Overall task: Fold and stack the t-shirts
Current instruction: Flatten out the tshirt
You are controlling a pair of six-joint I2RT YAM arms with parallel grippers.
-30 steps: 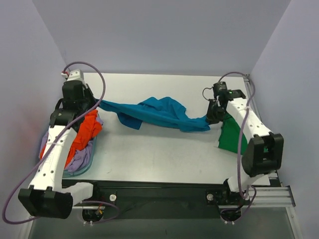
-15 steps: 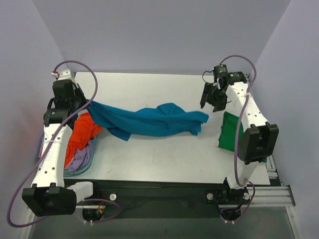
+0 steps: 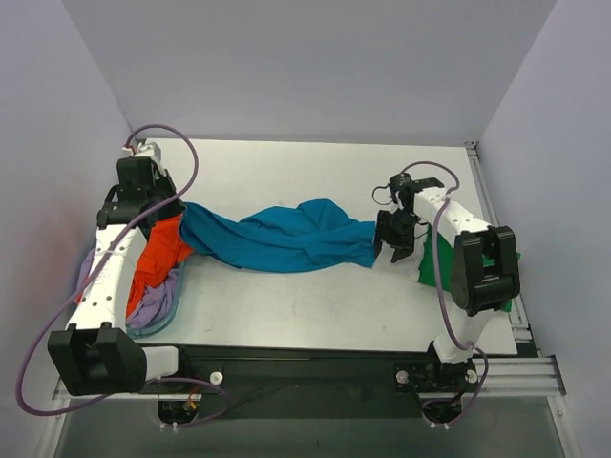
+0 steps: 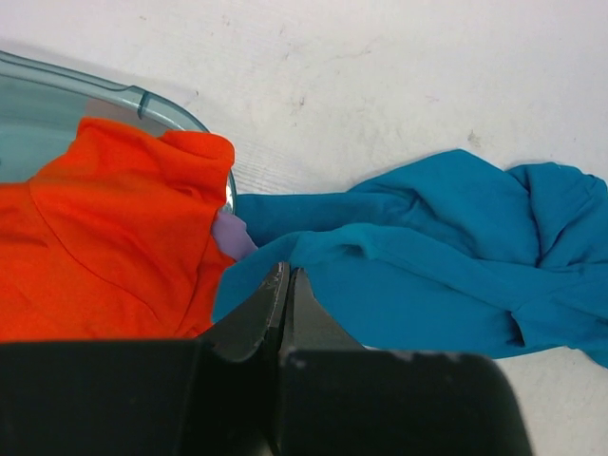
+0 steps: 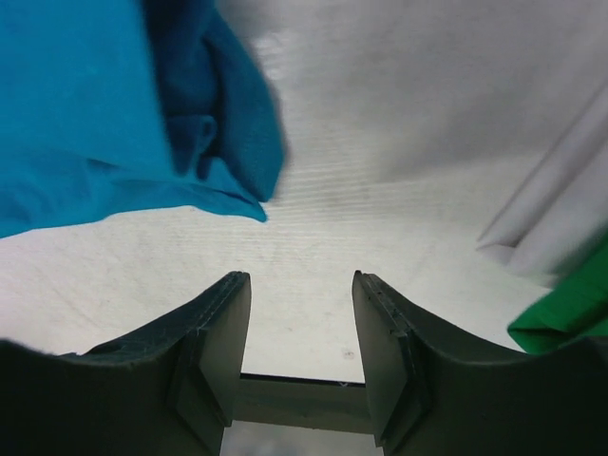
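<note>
The teal-blue t-shirt (image 3: 277, 239) lies bunched in a long strip across the table. Its left end runs into the tips of my left gripper (image 3: 177, 205), which is shut on that edge of the teal cloth (image 4: 427, 275) beside the basket. My right gripper (image 3: 391, 246) hangs open just right of the shirt's right end (image 5: 85, 123), with only bare table between its fingers. A green t-shirt (image 3: 430, 265) lies under the right arm, and its corner (image 5: 570, 313) shows in the right wrist view. Orange (image 3: 158, 253) and lavender (image 3: 153, 305) t-shirts fill the basket.
The light blue plastic basket (image 4: 142, 95) sits at the table's left edge under my left arm. The orange shirt (image 4: 104, 237) spills over its rim. Purple walls close in the table at the left, back and right. A white sheet edge (image 5: 551, 218) lies next to the green shirt.
My right gripper let go of the teal shirt's right end, rose open towards the back, then came down beside it. The shirt sagged onto the table. My left gripper kept its hold.
</note>
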